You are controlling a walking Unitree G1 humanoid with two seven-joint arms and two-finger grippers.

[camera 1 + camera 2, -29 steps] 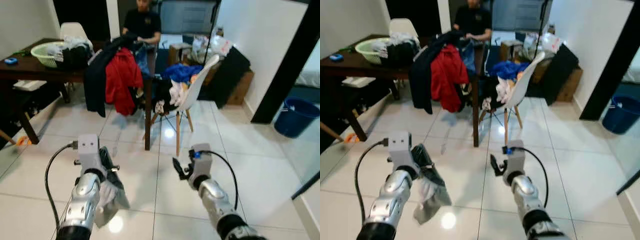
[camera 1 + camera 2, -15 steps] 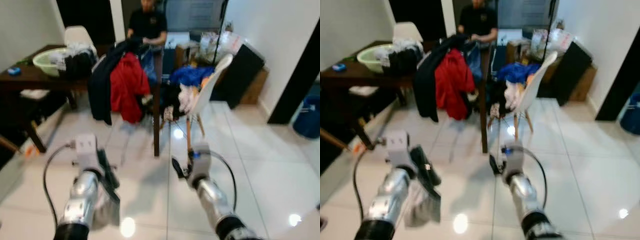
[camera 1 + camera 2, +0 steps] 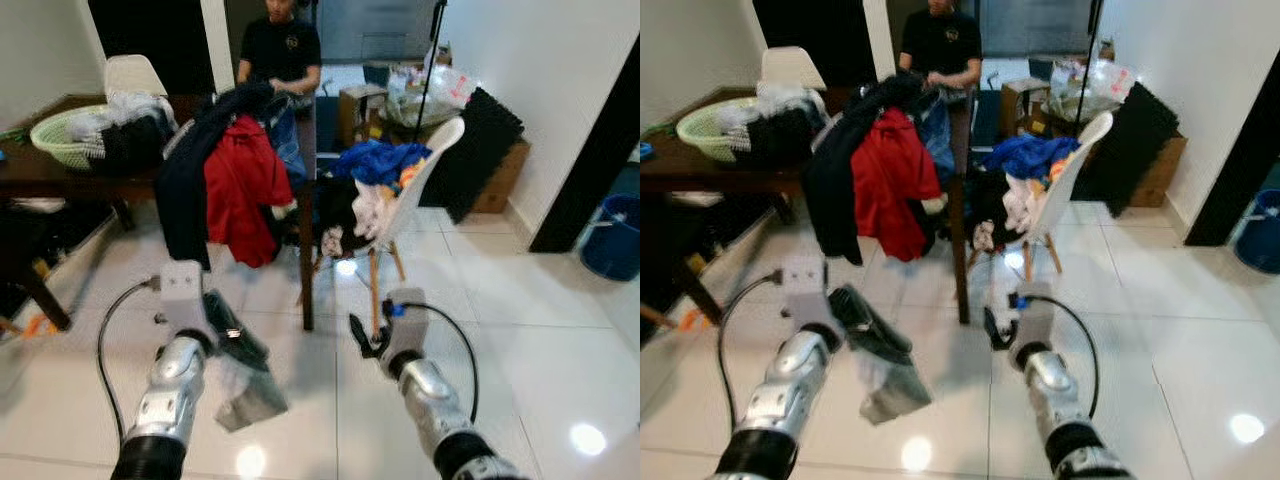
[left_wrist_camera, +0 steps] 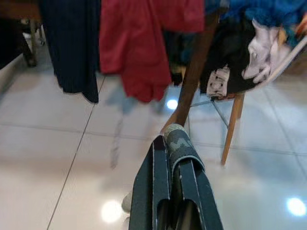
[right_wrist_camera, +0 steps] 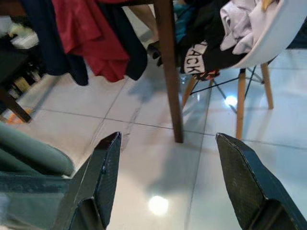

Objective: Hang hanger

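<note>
A dark wooden surface (image 3: 60, 168) draped with a red garment (image 3: 240, 180) and a dark jacket (image 3: 185, 195) stands on the glossy white tiled floor (image 3: 520, 330), beside a white moulded chair (image 3: 405, 185) piled with clothes. Above the tiles the left pincer (image 3: 240, 345) is clamped on a grey cloth (image 3: 250, 390), whose patterned band lies between its fingers (image 4: 158, 191) in the left wrist view. The right pincer (image 3: 362, 338) hangs with jaws spread wide, holding nothing; no hanger can be made out.

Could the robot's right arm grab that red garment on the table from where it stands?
Probably not yet. The right gripper is open and free, but the red garment hangs off the table well ahead across bare floor, so the robot would likely need to step closer.
</note>
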